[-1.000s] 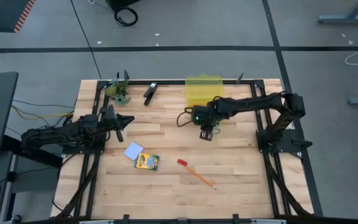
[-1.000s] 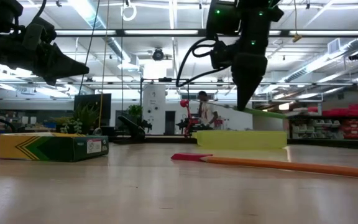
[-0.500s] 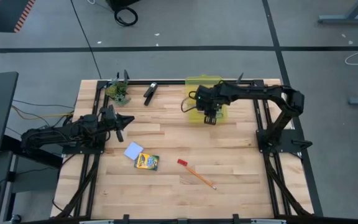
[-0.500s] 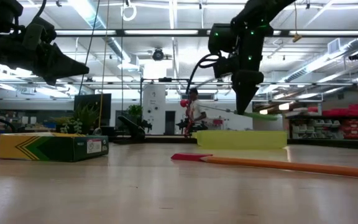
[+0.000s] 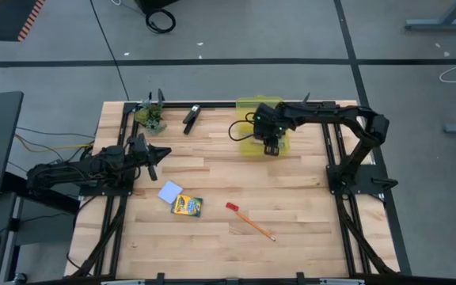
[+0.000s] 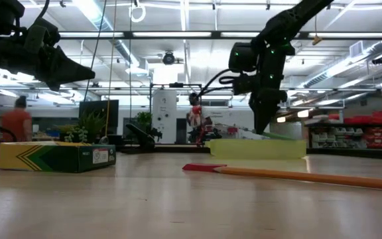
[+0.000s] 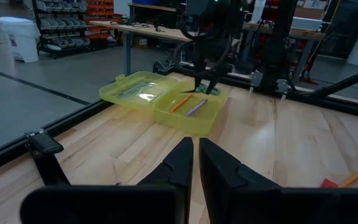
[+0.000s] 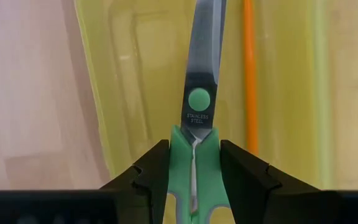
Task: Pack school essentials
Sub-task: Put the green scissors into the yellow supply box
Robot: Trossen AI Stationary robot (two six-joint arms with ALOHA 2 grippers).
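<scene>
My right gripper [image 5: 271, 148] is over the open yellow box [image 5: 253, 119] at the far middle of the table, shut on the green-handled scissors [image 8: 199, 93]. An orange pencil [image 7: 179, 103] and a purple pen [image 7: 196, 107] lie inside the box. The light-blue pad [image 5: 169, 191], the crayon box [image 5: 187, 206], a red piece [image 5: 232, 207] and another orange pencil [image 5: 256, 225] lie flat on the table nearer the front. My left gripper [image 5: 153, 153] is shut, touches nothing and stays at the left side. My right gripper pinches the scissors by the green neck of the handles [image 8: 194, 149], just behind the pivot, between its two fingers. The fingers point steeply down from above. The shut blades [image 8: 204, 50] reach out past the fingertips over the box, and the scissors [image 6: 280, 136] are lifted clear of the table.
A black clip-like object [image 5: 191, 119] and a small green clump [image 5: 150, 117] sit by the far left rail. The box's lid [image 7: 135, 90] lies open beside it. A black frame [image 5: 335, 158] borders the table. People move in the room behind.
My right gripper has carried the scissors from the bare table in front of the box toward the far edge until it is over the box. It has sunk a little and rolled about its own line. The scissors stay in its hold.
</scene>
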